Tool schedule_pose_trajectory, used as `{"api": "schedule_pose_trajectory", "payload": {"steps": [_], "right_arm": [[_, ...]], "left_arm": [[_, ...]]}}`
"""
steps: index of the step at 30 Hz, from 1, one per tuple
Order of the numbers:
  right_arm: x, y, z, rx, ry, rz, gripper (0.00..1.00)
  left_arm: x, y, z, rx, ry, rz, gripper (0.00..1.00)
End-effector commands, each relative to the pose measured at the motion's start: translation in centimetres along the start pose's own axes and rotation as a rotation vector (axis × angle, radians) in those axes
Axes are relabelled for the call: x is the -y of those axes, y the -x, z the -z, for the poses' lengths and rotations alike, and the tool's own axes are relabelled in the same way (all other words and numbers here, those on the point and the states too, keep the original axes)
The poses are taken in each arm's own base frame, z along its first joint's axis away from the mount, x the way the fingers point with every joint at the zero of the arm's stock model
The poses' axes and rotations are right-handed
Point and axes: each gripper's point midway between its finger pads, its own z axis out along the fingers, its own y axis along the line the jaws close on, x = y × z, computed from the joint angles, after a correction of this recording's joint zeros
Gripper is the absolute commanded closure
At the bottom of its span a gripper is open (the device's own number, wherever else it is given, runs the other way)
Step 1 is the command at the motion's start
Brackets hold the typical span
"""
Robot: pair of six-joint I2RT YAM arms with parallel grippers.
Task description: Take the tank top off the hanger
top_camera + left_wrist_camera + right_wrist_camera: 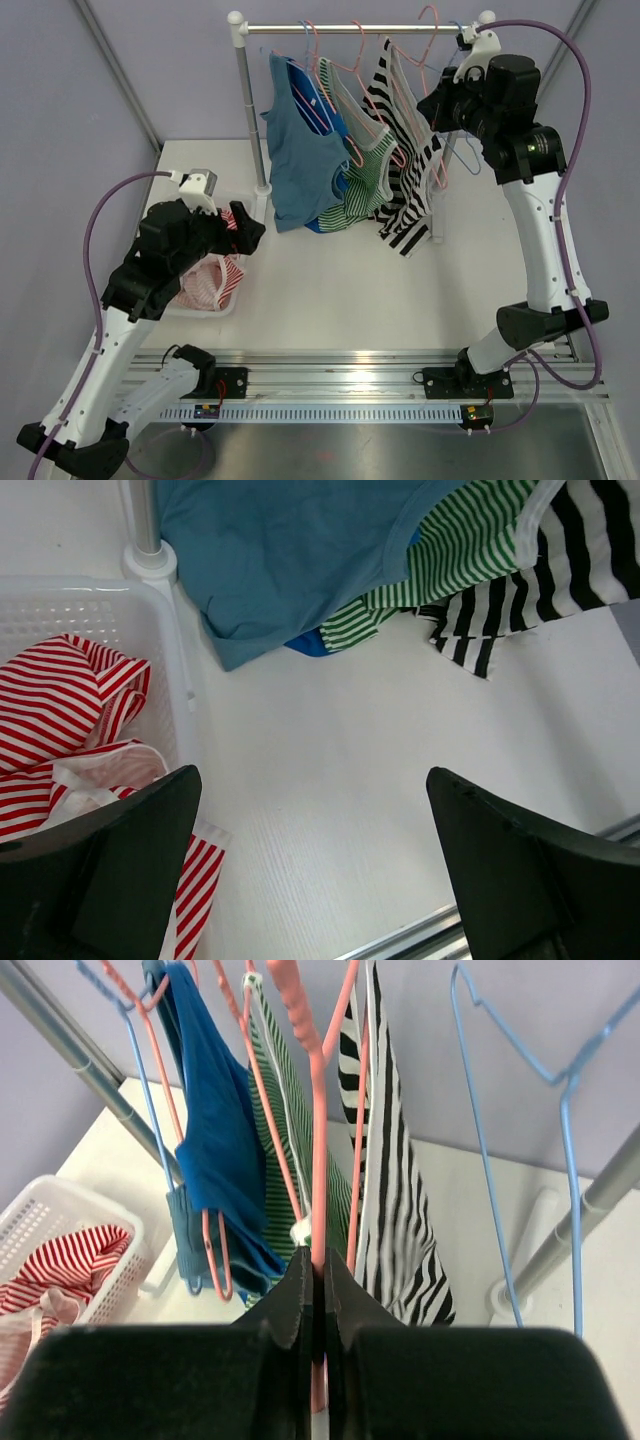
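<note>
1. The right gripper (pixel 318 1300) is clamped on the wire of a pink hanger (pixel 318 1160), its fingers pressed together around it just below the rail (pixel 360 28).
2. A black-and-white striped tank top (pixel 395 1210) hangs immediately right of those fingers and a green-striped tank top (pixel 270 1130) immediately left. A blue tank top (pixel 300 160) hangs further left.
3. The left gripper (pixel 312 780) has its fingers spread wide and holds nothing. Under its left finger sits a white basket (pixel 170 630) with a red-and-white striped garment (pixel 60 700) in it.
4. My read is that the hanger is secured but the pull-off is not yet started, since all three tops are on the rack.
5. I cannot tell which top the pinched hanger carries. The wrist view cuts off the hanger hooks, and the overhead view has the wires overlapping. The right arm's body hides its fingertips there.
</note>
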Motion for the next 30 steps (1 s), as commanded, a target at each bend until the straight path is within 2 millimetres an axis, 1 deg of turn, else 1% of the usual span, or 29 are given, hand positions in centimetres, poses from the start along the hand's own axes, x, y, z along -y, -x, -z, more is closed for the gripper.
{"api": "schedule_pose_trajectory", "payload": {"steps": [1, 3, 4, 5, 6, 7, 9, 10, 11, 12, 13, 14, 15, 16, 17, 18, 19, 20, 21, 22, 23, 24, 26, 27, 28, 30], "right_arm": [[-0.8, 0.6, 3.7, 0.043, -0.003, -0.002, 1.0], [-0.8, 0.3, 4.9, 0.048, -0.017, -0.018, 1.0], [-0.7, -0.2, 6.3, 0.05, -0.031, -0.025, 1.0], [-0.6, -0.4, 7.0, 0.056, -0.039, -0.031, 1.0], [-0.9, -0.6, 7.9, 0.061, -0.038, -0.043, 1.0], [-1.1, -1.1, 9.5, 0.067, -0.037, -0.049, 1.0], [-1.3, -1.6, 11.5, 0.068, -0.04, -0.064, 1.0], [-1.6, -1.8, 13.4, 0.087, -0.035, -0.065, 1.0], [-1.9, -1.9, 14.4, 0.095, -0.027, -0.068, 1.0], [-2.2, -2.5, 15.4, 0.083, -0.017, -0.075, 1.0], [-2.6, -2.6, 17.1, 0.101, -0.009, -0.074, 1.0], [-3.0, -3.0, 18.6, 0.105, 0.004, -0.078, 1.0], [-3.0, -3.3, 18.6, 0.095, 0.004, -0.083, 1.0], [-3.3, -3.4, 19.8, 0.105, 0.013, -0.082, 1.0], [-3.5, -4.1, 20.4, 0.082, 0.018, -0.087, 1.0], [-3.8, -4.3, 21.0, 0.075, 0.031, -0.086, 1.0], [-4.0, -4.4, 21.9, 0.078, 0.034, -0.082, 1.0], [-4.1, -5.0, 22.5, 0.056, 0.04, -0.082, 1.0], [-4.6, -5.0, 23.1, 0.057, 0.06, -0.074, 1.0], [-5.0, -4.9, 24.2, 0.074, 0.076, -0.067, 1.0], [-5.3, -4.9, 24.8, 0.077, 0.092, -0.062, 1.0], [-5.9, -5.0, 25.8, 0.081, 0.12, -0.051, 1.0], [-6.5, -5.5, 26.6, 0.066, 0.149, -0.046, 1.0], [-7.2, -5.6, 27.1, 0.063, 0.188, -0.04, 1.0], [-7.4, -5.7, 27.4, 0.058, 0.2, -0.039, 1.0], [-7.9, -5.9, 27.9, 0.053, 0.223, -0.038, 1.0]], "left_arm": [[2.6, 4.5, 1.4, 0.117, -0.058, 0.023, 0.01], [4.2, 5.1, 1.4, 0.122, -0.092, 0.028, 0.01], [4.7, 6.3, 1.5, 0.155, -0.083, 0.032, 0.01], [6.5, 6.2, 1.6, 0.149, -0.13, 0.019, 0.01], [7.0, 6.4, 0.8, 0.15, -0.111, 0.016, 0.01], [9.4, 6.9, 1.3, 0.164, -0.173, -0.001, 0.01], [11.1, 7.7, 0.9, 0.193, -0.179, -0.019, 0.01], [12.2, 7.6, 0.0, 0.18, -0.189, -0.033, 0.01], [14.4, 8.1, 0.4, 0.189, -0.239, -0.046, 0.01], [15.5, 8.8, 0.4, 0.212, -0.259, -0.052, 0.01], [16.5, 9.1, 0.2, 0.218, -0.278, -0.061, 0.01], [18.4, 9.7, -0.5, 0.224, -0.297, -0.081, 0.01], [19.2, 10.2, -0.6, 0.232, -0.302, -0.086, 0.01], [20.3, 10.3, -0.9, 0.229, -0.318, -0.095, 0.01], [21.5, 10.2, -2.0, 0.218, -0.325, -0.115, 0.01], [22.9, 12.2, -1.4, 0.265, -0.356, -0.124, 0.01], [23.9, 13.1, -1.3, 0.287, -0.378, -0.132, 0.01], [25.2, 12.8, -2.5, 0.283, -0.394, -0.171, 0.01], [26.5, 14.9, -1.8, 0.337, -0.439, -0.161, 0.01], [27.3, 15.4, -2.1, 0.351, -0.453, -0.172, 0.01], [28.2, 15.5, -2.7, 0.357, -0.473, -0.191, 0.01], [30.0, 15.8, -3.2, 0.378, -0.531, -0.233, 0.01], [32.0, 15.3, -3.4, 0.385, -0.622, -0.286, 0.01], [32.8, 15.2, -4.1, 0.397, -0.639, -0.287, 0.01], [32.8, 15.4, -4.5, 0.406, -0.622, -0.278, 0.01], [32.5, 15.3, -5.8, 0.413, -0.575, -0.29, 0.05]]}}
